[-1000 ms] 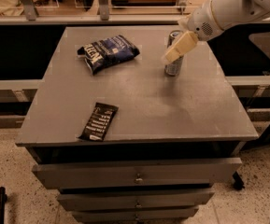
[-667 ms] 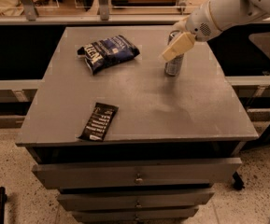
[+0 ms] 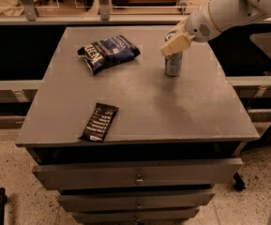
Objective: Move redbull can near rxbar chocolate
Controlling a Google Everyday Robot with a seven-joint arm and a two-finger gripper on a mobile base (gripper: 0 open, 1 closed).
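The redbull can (image 3: 173, 63) stands upright on the grey table (image 3: 139, 102) at the back right. My gripper (image 3: 174, 39) hangs at the can's top and is closing. Its cream near finger (image 3: 176, 44) crosses in front of the can's upper part and hides part of the top. The can rests on the table. The rxbar chocolate (image 3: 99, 122), a flat black wrapper with white lettering, lies near the table's front left edge, far from the can.
A puffy dark blue snack bag (image 3: 108, 52) lies at the back left of the table. Drawers (image 3: 137, 177) sit below the tabletop. A counter rail runs behind the table. A dark frame stands on the floor to the right.
My gripper has shifted slightly up and to the left at the can's top. The can has shifted slightly left; the bar and the bag have not moved.
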